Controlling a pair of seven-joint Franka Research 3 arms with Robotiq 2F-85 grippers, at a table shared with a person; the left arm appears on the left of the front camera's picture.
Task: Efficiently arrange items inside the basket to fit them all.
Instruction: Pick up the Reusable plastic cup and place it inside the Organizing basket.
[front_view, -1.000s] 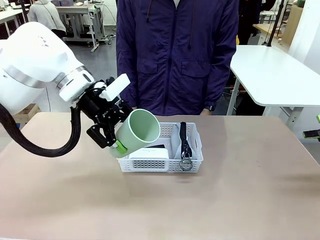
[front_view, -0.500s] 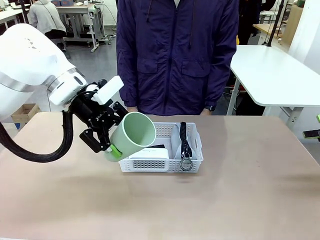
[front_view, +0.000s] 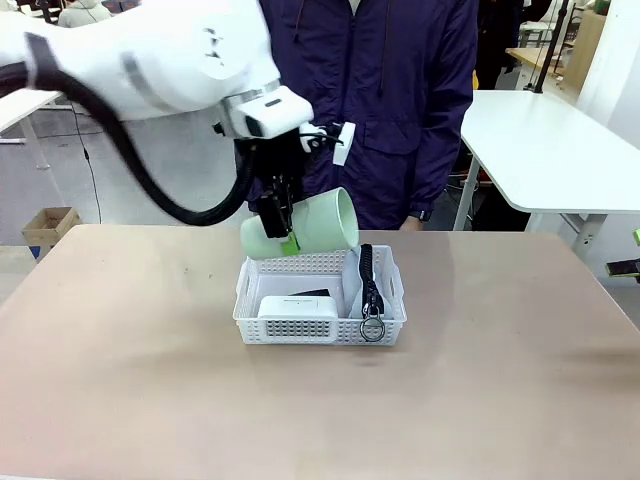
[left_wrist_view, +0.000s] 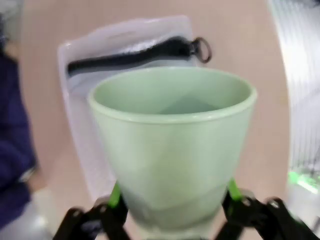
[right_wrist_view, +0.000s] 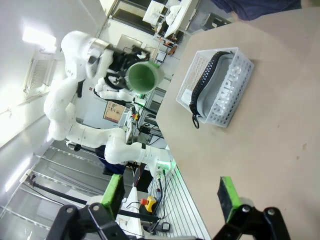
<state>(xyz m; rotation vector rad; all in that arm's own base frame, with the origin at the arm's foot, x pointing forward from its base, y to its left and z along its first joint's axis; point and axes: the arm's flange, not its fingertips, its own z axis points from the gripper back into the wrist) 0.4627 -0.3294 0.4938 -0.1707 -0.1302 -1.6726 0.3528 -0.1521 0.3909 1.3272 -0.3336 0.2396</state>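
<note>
Two robot arms are sharing a tan table with a person in a dark blue jacket, who is standing at the far side. Nearest the camera, the white basket is sitting on the middle of the table. Inside it, the white clock is lying at the front left, with something black just behind it that is too hidden to tell. The grey pouch is standing on its edge along the right side, and its black zipper is running along the top, with the ring hanging at the near end. A little farther back and higher, the left gripper is pinching the pale green cup near its bottom, one green pad on each side. The cup is tipped on its side in the air, above the far left part of the basket, with its open mouth pointing to the right. In the right wrist view, the right gripper is holding nothing, its fingers are spread wide, and it is hanging well apart from the basket.
</note>
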